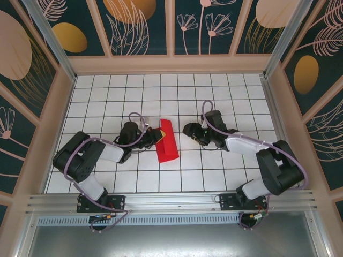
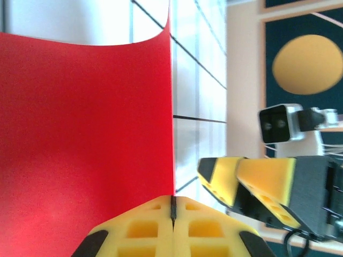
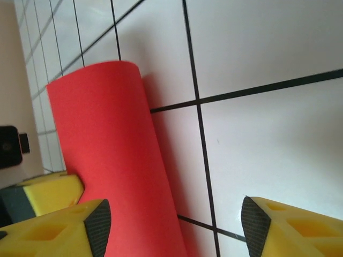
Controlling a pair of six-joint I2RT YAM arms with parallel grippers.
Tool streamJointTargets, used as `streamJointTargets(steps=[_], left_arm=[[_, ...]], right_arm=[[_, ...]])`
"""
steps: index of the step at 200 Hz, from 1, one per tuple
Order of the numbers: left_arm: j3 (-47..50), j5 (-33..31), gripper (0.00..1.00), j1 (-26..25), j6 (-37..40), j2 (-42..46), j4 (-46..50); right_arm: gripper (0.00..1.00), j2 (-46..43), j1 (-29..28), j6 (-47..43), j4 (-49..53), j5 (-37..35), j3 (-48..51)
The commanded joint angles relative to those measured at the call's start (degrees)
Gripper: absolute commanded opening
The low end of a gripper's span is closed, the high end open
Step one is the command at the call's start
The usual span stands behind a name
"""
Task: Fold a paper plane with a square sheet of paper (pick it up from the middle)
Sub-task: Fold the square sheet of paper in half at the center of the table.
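The square sheet of paper (image 1: 167,141) is bright red and lies mid-table, bent over into a narrow curved strip. My left gripper (image 1: 155,137) is shut on its left edge. In the left wrist view the paper (image 2: 86,134) stands up in a curve from the closed left gripper (image 2: 172,206). My right gripper (image 1: 186,130) hangs open just right of the sheet, not touching it. In the right wrist view the paper (image 3: 107,150) bulges as a rounded fold in front of the open right gripper (image 3: 174,225), next to its left finger. The paper plane is out of view.
The white gridded table (image 1: 225,96) is walled by a wooden frame (image 1: 171,64) with patterned panels. A metal rail (image 1: 171,201) runs along the near edge at the arm bases. The right gripper's fingers (image 2: 241,176) show close beside the left gripper.
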State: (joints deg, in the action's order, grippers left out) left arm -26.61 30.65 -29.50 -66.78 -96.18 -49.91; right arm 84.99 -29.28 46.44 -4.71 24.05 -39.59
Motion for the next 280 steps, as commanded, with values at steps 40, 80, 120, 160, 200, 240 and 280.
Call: streamJointTargets(steps=[40, 80, 120, 160, 200, 240, 280], left_arm=[[-2.1, -5.5, 0.00, -0.1, 7.0, 0.3, 12.8], [-2.8, -8.8, 0.00, -0.2, 9.9, 2.5, 18.8], [-2.8, -9.5, 0.00, -0.2, 9.5, 2.5, 19.5], [-2.3, -10.1, 0.00, -0.2, 9.1, 3.5, 19.7], [-2.0, -10.2, 0.00, -0.2, 8.6, 4.0, 20.0], [-1.0, -11.3, 0.00, -0.2, 7.7, 5.1, 21.6], [-1.3, -11.7, 0.05, -0.2, 7.4, 5.6, 22.8]], right_arm=[[0.64, 7.9, -4.1, -8.3, 5.5, 5.6, -8.8], [0.64, 13.5, -5.6, -10.4, 7.6, 6.0, -13.4], [0.59, 17.1, -6.6, -11.4, 8.6, 7.0, -16.6], [0.54, 20.1, -7.5, -11.4, 9.1, 7.3, -18.2], [0.52, 22.3, -8.3, -11.1, 9.2, 7.0, -18.9], [0.48, 23.8, -9.0, -10.4, 9.5, 5.5, -18.2], [0.44, 25.2, -9.4, -10.5, 10.8, 3.1, -17.5]])
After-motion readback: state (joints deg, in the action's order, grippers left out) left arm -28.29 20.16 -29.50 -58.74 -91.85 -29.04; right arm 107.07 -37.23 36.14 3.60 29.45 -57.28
